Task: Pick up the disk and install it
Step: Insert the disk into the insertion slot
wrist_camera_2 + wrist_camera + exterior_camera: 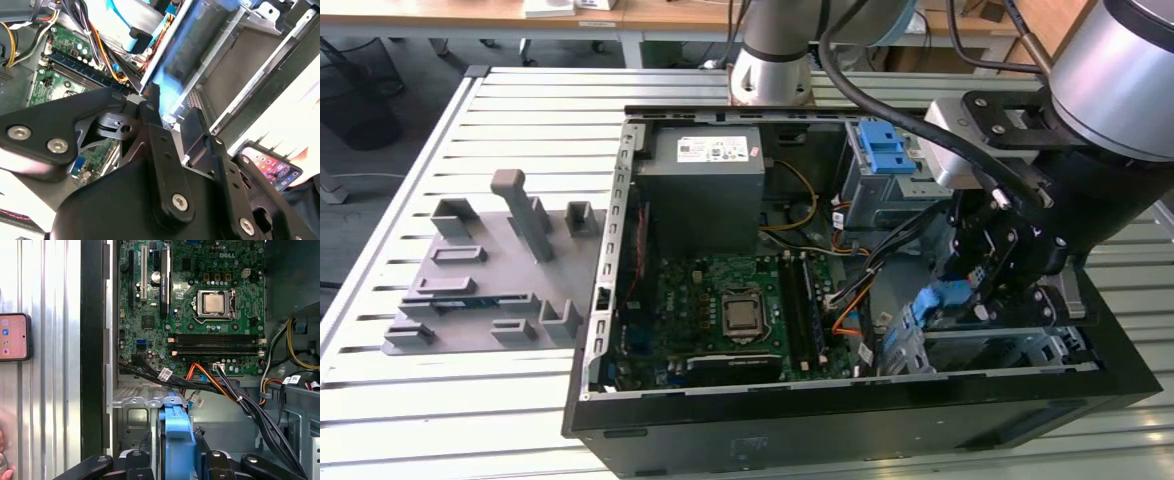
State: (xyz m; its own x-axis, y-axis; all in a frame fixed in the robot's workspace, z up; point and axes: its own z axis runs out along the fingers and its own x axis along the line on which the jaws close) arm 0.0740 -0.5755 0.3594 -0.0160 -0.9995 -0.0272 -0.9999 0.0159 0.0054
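Item, computer case, open, filling the centre of the exterior view; metal drive cage at its lower right corner, cable bundle crossing just beside it. Item, my gripper, low centre of the first wrist view, clamped on the disk, blue bracket edge-up between the fingers over the cage mouth. Risk, as I judge: a tilted disk may jam on the cage rail or snag those cables

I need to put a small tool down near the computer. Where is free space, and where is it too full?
The slatted table is bare between the grey holder block and its far edge. Bare slats also lie in front of the computer case. Inside the case it is crowded: cables cross the circuit board, and the gripper holds the disk at the metal drive cage.
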